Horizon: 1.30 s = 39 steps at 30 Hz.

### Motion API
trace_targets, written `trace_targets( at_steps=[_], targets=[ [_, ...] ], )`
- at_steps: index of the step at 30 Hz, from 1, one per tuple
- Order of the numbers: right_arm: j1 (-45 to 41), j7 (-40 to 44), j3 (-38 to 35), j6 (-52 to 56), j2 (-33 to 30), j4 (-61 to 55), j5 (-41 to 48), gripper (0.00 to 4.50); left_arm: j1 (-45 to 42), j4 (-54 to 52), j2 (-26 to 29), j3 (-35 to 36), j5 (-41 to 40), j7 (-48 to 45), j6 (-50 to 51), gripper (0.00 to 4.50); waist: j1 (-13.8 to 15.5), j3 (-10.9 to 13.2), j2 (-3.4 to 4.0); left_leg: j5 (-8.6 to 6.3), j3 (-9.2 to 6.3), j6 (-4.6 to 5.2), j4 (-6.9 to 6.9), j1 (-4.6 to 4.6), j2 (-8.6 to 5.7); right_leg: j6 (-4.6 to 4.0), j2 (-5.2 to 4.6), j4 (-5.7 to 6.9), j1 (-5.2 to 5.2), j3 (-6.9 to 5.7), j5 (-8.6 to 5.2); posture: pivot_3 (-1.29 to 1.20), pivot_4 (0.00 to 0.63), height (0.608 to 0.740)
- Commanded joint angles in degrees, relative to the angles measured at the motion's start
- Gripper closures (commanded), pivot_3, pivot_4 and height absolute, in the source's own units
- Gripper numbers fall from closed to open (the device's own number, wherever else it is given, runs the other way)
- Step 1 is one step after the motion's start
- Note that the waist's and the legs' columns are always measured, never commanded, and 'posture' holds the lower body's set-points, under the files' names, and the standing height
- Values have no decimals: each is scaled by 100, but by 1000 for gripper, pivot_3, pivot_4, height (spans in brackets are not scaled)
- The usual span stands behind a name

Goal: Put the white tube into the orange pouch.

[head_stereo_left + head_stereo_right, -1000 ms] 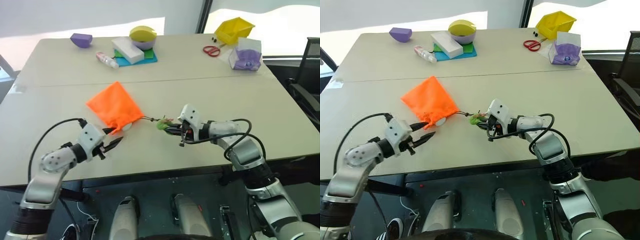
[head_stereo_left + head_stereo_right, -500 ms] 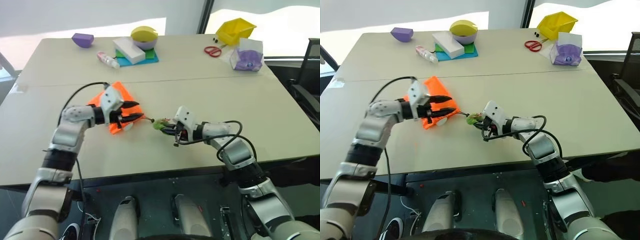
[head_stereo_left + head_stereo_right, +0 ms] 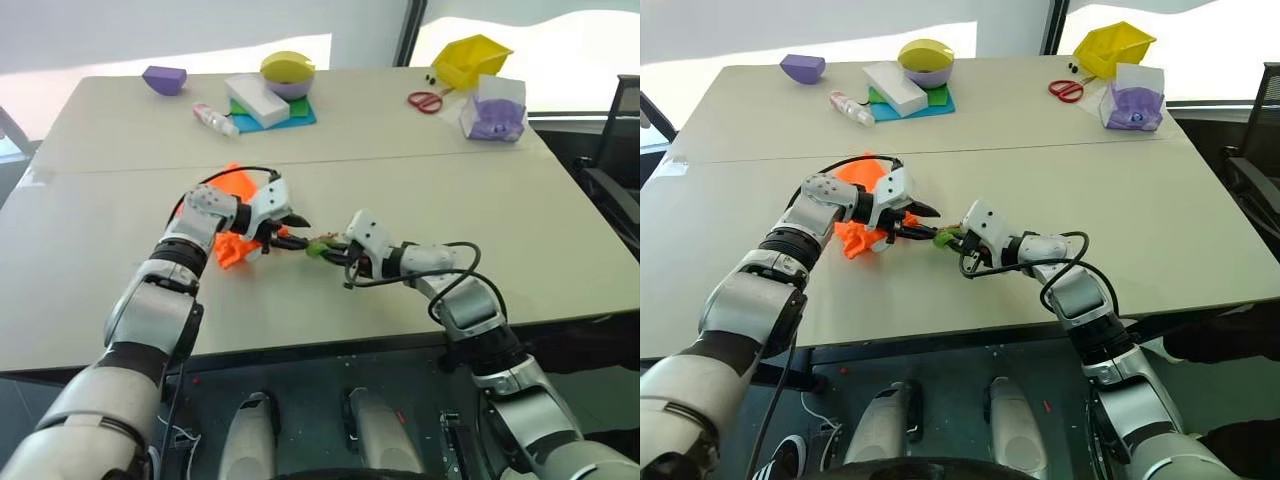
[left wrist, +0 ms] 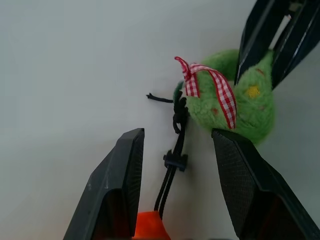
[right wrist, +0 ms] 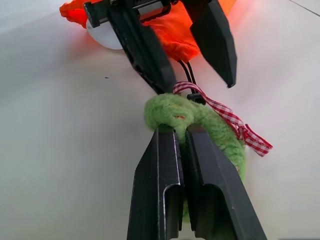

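Head view: the orange pouch [image 3: 232,238] lies crumpled on the table [image 3: 520,200], the white tube's [image 3: 880,243] round cap peeping from its mouth, so the tube seems already mostly inside.

Left wrist view: the left end effector [image 4: 175,150] is spread, straddling the dark cord [image 4: 172,162] just short of the green ring [image 4: 250,107].

Right wrist view: the right end effector [image 5: 181,136] is pressed together, pinching the fuzzy ring. The step looks like closing the drawstring; next, the left fingers should close on the cord by the ring while the right holds still.
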Motion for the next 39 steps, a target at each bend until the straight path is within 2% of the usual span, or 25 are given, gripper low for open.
trace_targets(
  at_steps=[1,6,17,20,22,30,33,39],
  targets=[
    [-62,-57,-92,-108,34,-138,-8,4500,-234,142,0,-36,256,-59,-374,2219,4,0,0,0,0,0,3,0,0,0,0,0,1,0,0,0,150,740],
    [-54,-108,-91,-104,51,-153,-20,4500,-198,308,-26,-80,601,186,-764,2219,8,0,0,0,0,0,16,-2,0,0,-2,8,2,0,0,0,150,740],
    [-18,-137,-75,-58,53,-247,-21,4500,-249,523,-227,1,854,555,-597,2219,31,0,0,-1,-2,-1,65,-1,0,-1,-3,54,4,0,-1,0,150,740],
    [-19,-147,-75,-52,45,-262,-18,4500,-246,535,-211,-44,978,669,-633,3074,21,0,0,-1,-3,-1,73,2,0,-3,-4,60,6,0,0,0,150,740],
    [-26,-152,-80,-33,37,-298,-14,4500,-243,535,-227,-69,1052,750,-652,4013,15,0,0,-1,-4,-1,75,2,0,-3,-4,63,7,0,1,0,150,740],
    [-121,-165,-91,-67,19,-230,-34,4500,-285,535,-242,-68,1192,736,-721,4013,15,0,0,-1,-4,-1,75,2,0,-3,-4,63,7,0,0,0,150,740],
    [-149,-159,-112,-83,5,-199,-29,4500,-290,531,-222,-33,1185,712,-729,4446,14,0,0,-1,-4,-1,75,3,0,-3,-4,64,7,0,0,0,150,740],
    [-260,-190,-281,-157,-99,-40,-33,4500,-291,498,-104,0,1171,563,-733,4447,3,0,0,-1,-4,-1,74,3,0,-3,-4,63,6,0,0,0,150,740]
  ],
)
